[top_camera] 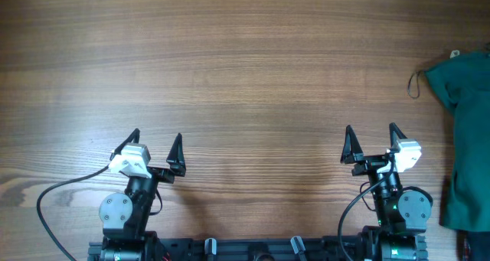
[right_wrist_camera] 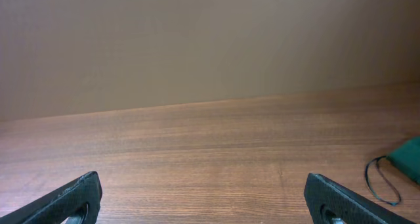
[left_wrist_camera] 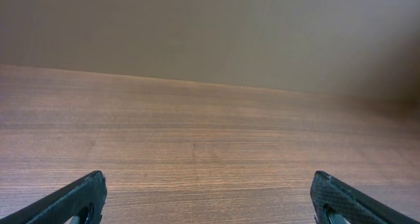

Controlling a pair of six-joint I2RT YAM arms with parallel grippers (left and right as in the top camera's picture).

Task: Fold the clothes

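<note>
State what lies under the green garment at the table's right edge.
The green garment rests on the wooden table, whose bare wood shows along its left side. Its cord loop lies on wood. Anything beneath the fabric is covered, and the garment runs past the picture's edge.

clothes (top_camera: 468, 131): table (top_camera: 245, 62) right edge | left claw (top_camera: 157, 135), right claw (top_camera: 370, 128): near edge

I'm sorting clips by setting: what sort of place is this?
Likely a robot lab workbench: a left claw and right claw, both open, on arms at the edge of a wood-grain table, a plain wall behind, a green garment at one side.
</note>
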